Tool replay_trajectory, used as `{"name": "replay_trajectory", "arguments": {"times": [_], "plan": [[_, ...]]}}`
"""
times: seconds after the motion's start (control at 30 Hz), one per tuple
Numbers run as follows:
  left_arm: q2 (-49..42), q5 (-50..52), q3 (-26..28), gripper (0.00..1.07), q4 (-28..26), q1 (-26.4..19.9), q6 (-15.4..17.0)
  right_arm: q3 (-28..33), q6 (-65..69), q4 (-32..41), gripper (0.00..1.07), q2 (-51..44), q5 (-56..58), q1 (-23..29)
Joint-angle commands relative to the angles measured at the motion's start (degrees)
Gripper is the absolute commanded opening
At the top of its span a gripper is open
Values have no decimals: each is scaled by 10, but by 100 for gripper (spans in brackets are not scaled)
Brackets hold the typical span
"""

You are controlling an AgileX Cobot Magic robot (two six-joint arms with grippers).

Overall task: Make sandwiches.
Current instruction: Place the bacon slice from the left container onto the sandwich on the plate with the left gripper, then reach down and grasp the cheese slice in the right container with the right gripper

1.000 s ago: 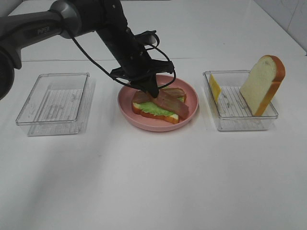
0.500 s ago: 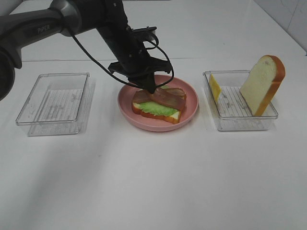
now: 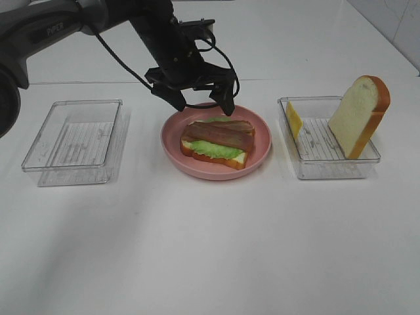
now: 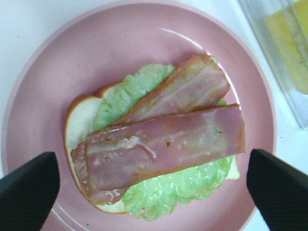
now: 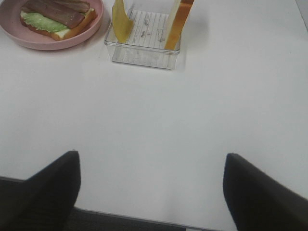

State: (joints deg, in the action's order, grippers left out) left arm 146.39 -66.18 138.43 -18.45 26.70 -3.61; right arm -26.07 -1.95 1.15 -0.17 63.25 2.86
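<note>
While the left end effector [image 3: 203, 106] hangs released, jaws spread wide, just above the pink plate [image 3: 261, 152], the half-built sandwich [image 3: 218, 143] lies on that plate with bacon [image 3: 220, 133] uppermost. To its right, a clear tray [image 3: 328, 169] holds an upright bread slice [image 3: 359, 115] and a cheese square [image 3: 293, 119]. The right end effector [image 5: 151, 192] is released over bare desk [image 5: 192, 110], well apart from the tray.

Left hand [image 3: 202, 103], right hand [image 5: 151, 192], both agape

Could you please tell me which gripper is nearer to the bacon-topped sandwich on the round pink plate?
Left. The left gripper hangs open right above the sandwich; the right gripper sits far off across the white table.
</note>
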Motion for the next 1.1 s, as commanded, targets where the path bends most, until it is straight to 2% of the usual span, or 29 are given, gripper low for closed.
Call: {"name": "replay_trajectory", "arguments": {"times": [0.03, 0.1, 0.2, 0.27, 0.43, 0.6, 0.67, 0.7, 0.77, 0.8, 0.83, 0.87, 0.9, 0.93, 0.97, 1.0, 1.03, 1.1], "plan": [[-9, -18, 21, 102, 3, 3, 6, 1, -5, 3, 80, -20, -1, -2], [-21, -45, 39, 102, 28, 3, 25, 1, -5, 3, 80, -20, -1, -2], [-29, -68, 39, 102, 48, 3, 32, 1, -5, 3, 80, -20, -1, -2], [-42, -93, 33, 102, 85, 1, 47, 1, -5, 3, 80, -20, -1, -2], [-72, -93, 21, 102, 92, -1, 62, 1, -5, 3, 80, -20, -1, -2], [-99, -93, -2, 102, 92, -1, 62, 1, -5, 3, 80, -20, -1, -2], [-149, -93, -64, 102, 106, -1, 60, 1, -5, 3, 80, -20, -1, -2], [-149, -93, -64, 102, 106, -1, 60, 1, -5, 3, 80, -20, -1, -2], [-193, -93, -132, 102, 154, -2, 61, 1, -5, 3, 80, -20, -1, -2], [-193, -93, -132, 102, 154, -2, 61, 1, -5, 3, 80, -20, -1, -2], [-222, -93, -186, 102, 174, -5, 61, 1, -5, 3, 80, -20, -1, -2], [-222, -93, -186, 102, 174, -5, 61, 1, -5, 3, 80, -20, -1, -2], [-238, -93, -208, 102, 176, -9, 61, 1, -5, 3, 80, -20, -1, -2], [-267, -93, -258, 102, 176, -22, 61, 1, -5, 3, 80, -20, -1, -2], [-267, -93, -258, 102, 176, -22, 61, 1, -5, 3, 80, -20, -1, -2], [-293, -92, -299, 102, 176, -36, 62, 1, -5, 3, 80, -20, -1, -2], [-293, -92, -299, 102, 176, -36, 62, 1, -5, 3, 80, -20, -1, -2], [-330, -92, -360, 102, 176, -56, 62, 1, -5, 3, 80, -20, -1, -2]]}}
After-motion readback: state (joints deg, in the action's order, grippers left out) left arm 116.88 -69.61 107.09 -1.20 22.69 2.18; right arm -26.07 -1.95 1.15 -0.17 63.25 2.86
